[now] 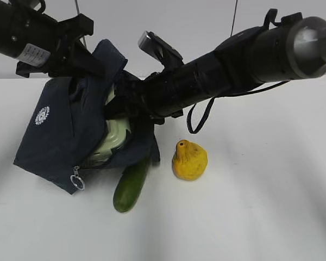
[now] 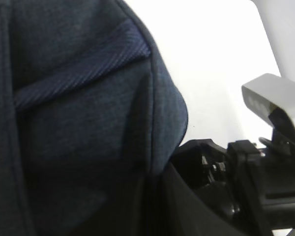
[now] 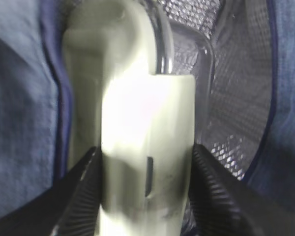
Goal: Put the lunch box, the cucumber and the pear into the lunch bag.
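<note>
On the desk [image 1: 261,206], the left gripper [image 1: 79,51] sat at the lunch bag [image 1: 49,136] top edge; whether its jaws gripped the fabric could not be told. Inside the bag's open mouth, the right gripper [image 3: 145,169] pinched the lunch box [image 3: 137,128]. The cucumber [image 1: 131,185] lay just outside the bag, the pear [image 1: 189,160] beside it.

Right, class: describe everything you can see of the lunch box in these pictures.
The lunch box has a pale sage-green lid with a snap latch and a clear, rounded-cornered body. It looks like plastic. It sits tilted on edge, partly inside the open mouth of the lunch bag, against the silver lining. The right gripper pinches its latch end, one finger on each side. Its lower part is hidden by fabric.
</note>
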`<state>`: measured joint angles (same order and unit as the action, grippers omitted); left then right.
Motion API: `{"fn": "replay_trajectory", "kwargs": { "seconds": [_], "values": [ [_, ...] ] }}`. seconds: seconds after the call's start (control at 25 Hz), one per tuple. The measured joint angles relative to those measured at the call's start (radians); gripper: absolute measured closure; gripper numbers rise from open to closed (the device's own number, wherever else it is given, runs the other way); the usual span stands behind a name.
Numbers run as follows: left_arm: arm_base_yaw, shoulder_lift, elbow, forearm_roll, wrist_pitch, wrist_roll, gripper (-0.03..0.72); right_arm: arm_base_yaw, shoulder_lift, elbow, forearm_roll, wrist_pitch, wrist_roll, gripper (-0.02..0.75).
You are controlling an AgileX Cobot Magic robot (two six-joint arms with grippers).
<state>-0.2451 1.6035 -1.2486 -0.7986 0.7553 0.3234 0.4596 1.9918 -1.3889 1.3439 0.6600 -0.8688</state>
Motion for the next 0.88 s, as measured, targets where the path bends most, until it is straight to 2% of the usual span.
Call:
{"fn": "replay_trajectory", "kwargs": {
  "seconds": [0.24,0.56,0.88],
  "values": [
    [0.000,0.000,0.000,-0.069,0.020,0.042,0.687,0.000,0.024,-0.024,0.007,0.000,0.000,0.335],
    [0.000,0.002,0.000,-0.069,0.052,0.042,0.687,0.000,0.026,-0.033,-0.005,0.002,0.000,0.277],
    [0.001,0.002,0.000,-0.049,0.066,0.042,0.687,0.000,0.020,-0.034,-0.109,0.008,0.045,0.272]
  ]
}}
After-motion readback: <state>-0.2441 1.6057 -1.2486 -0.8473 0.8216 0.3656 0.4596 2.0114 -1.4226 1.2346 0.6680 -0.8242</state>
